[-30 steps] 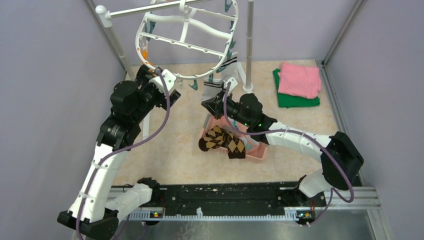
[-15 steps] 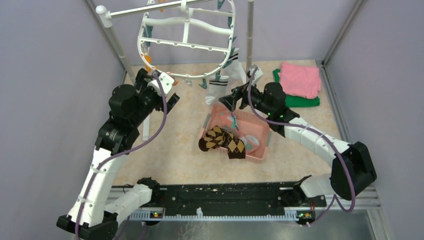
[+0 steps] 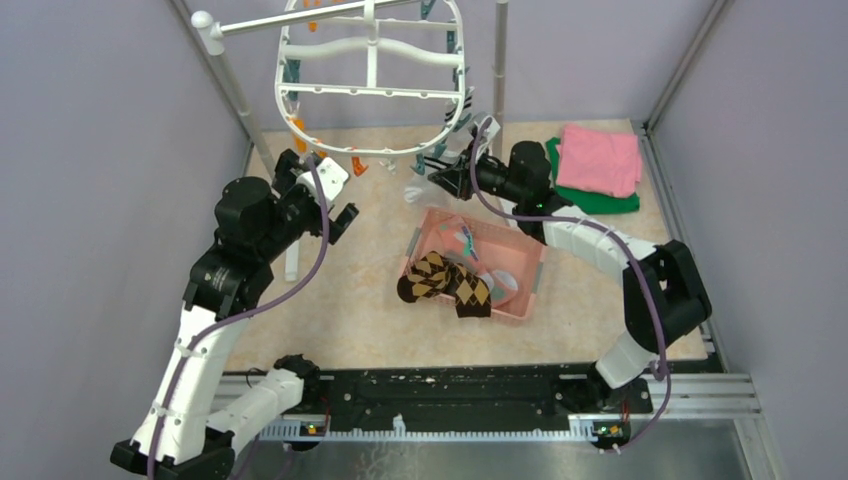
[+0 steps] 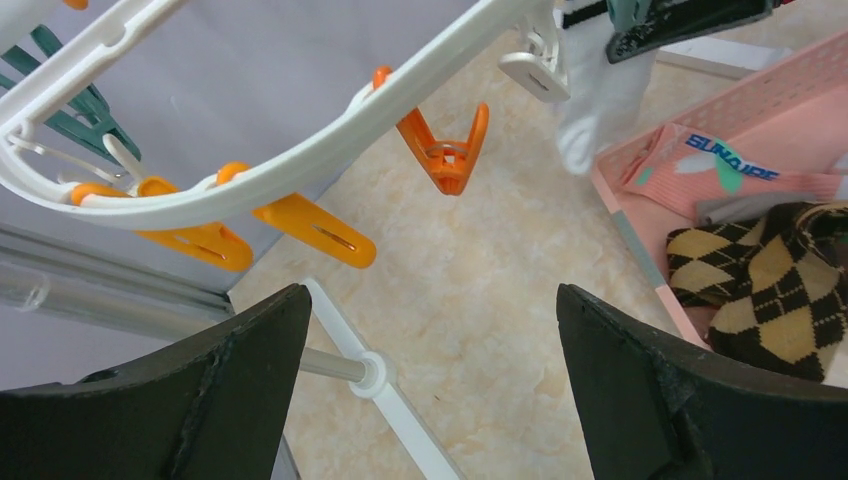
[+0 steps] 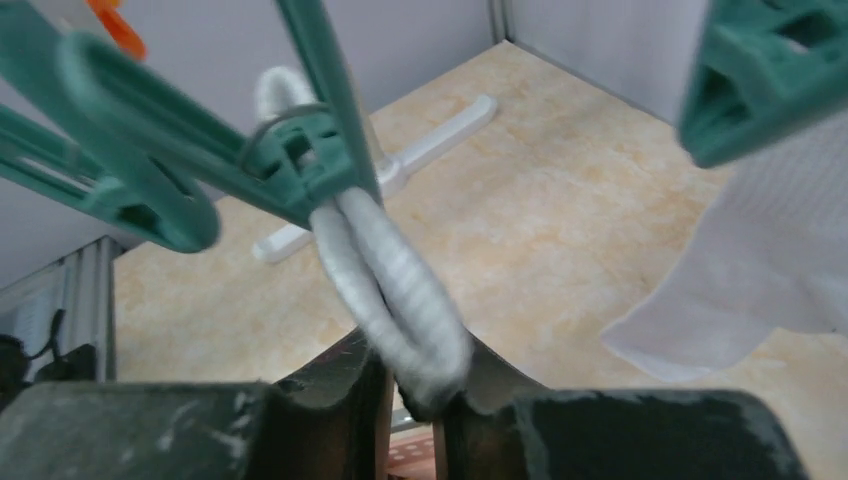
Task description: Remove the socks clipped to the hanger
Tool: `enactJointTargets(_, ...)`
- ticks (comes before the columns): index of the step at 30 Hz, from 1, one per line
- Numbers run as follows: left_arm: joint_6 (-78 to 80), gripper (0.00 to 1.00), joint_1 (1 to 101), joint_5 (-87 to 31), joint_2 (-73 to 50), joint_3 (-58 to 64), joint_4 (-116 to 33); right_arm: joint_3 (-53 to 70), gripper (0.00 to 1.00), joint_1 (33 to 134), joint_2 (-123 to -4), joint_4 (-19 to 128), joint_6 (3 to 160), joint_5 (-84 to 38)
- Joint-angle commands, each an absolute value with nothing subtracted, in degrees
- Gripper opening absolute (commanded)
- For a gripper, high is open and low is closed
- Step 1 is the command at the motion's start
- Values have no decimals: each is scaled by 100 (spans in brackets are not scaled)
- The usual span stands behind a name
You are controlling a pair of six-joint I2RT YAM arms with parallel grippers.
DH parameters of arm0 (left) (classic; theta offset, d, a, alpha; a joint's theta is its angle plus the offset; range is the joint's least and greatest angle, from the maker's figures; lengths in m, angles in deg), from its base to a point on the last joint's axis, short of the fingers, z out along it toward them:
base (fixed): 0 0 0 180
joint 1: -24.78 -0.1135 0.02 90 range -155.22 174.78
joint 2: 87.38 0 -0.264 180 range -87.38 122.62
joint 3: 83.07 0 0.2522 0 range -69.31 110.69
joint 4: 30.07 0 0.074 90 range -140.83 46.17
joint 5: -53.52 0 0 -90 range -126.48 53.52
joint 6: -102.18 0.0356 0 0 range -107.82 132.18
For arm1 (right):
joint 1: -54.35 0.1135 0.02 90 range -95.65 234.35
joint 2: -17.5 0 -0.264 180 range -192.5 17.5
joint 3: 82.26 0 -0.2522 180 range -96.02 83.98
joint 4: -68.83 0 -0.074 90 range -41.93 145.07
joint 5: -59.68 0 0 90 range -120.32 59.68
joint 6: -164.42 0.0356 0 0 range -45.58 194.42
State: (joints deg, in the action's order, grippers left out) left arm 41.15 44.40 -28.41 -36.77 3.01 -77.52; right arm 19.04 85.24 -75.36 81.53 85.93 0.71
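The white oval hanger [image 3: 370, 92] hangs at the back, rimmed with orange and teal clips. My right gripper [image 3: 437, 183] is at its near right rim, shut on a white-grey sock [image 5: 400, 280] that a teal clip [image 5: 300, 160] still holds; in the right wrist view the gripper [image 5: 420, 385] pinches it just below the clip. A second white sock [image 5: 740, 290] hangs beside it. My left gripper [image 3: 335, 205] is open and empty below the hanger's left rim [image 4: 300, 160]; in its own view the gripper [image 4: 432, 300] is over bare floor. Brown-and-black diamond socks [image 3: 445, 285] lie in the pink basket [image 3: 530, 270].
The stand's poles [image 3: 498, 70] and its white foot [image 4: 370, 375] flank the hanger. Folded pink cloth [image 3: 598, 158] on green cloth [image 3: 590, 203] lies at the back right. A pink sock [image 4: 720, 175] is in the basket. Lilac-grey walls close both sides.
My right gripper moved from above the basket to the hanger's near right rim and shut on the white sock. The hanger swung. My left gripper dropped slightly away from the rim.
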Motion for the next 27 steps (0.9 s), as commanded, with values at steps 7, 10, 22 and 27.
enactJointTargets(7, 3924, 99, 4437, -2204, -3889, 83, -8064, 2069, 0, 9238, -6859, 8444, 8662, 109)
enactJointTargets(10, 3971, 98, 4435, -2078, -3876, 41, -8101, 2017, 0, 9652, -6802, 8214, 8771, -171)
enactJointTargets(22, 4024, 99, 4433, -1277, -4007, -188, -8560, 1159, 0, 10596, -7422, 8141, 9404, -1499)
enactJointTargets(27, 4010, 99, 4438, -1385, -4185, -567, -8513, 334, 0, 10832, -7956, 7711, 9870, -2254)
